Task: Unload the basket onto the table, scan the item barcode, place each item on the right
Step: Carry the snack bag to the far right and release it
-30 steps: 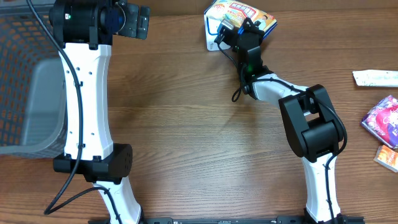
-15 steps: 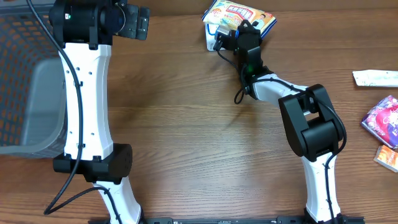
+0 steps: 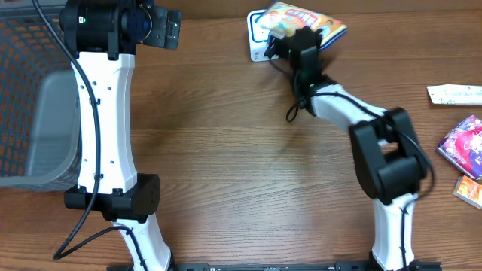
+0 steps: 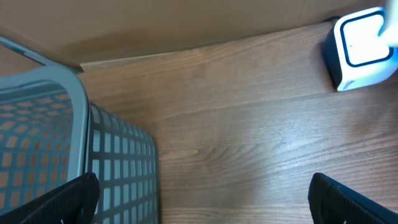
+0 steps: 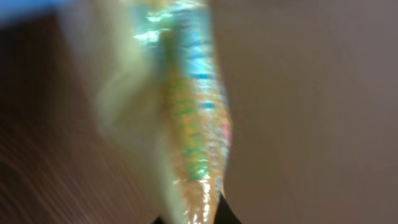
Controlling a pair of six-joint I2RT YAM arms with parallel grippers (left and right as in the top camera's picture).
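Two arms at the table (image 3: 226, 150). Right gripper (image 3: 288, 35) is clenched on the snack packet (image 3: 295, 15), held at the far edge, its left end overlapping the white scanner (image 3: 256, 47); whether they touch cannot be told. In the right wrist view the packet is only a blur. Left gripper (image 4: 204, 186) is released, jaws wide with nothing between, beside the grey basket (image 3: 45, 113). Near the right edge, close beside the right arm: white pack (image 3: 456, 94), purple pack (image 3: 463, 147), orange pack (image 3: 468, 192). Packet print is colourful, its lettering too small to read. Bare wood lies between the arms
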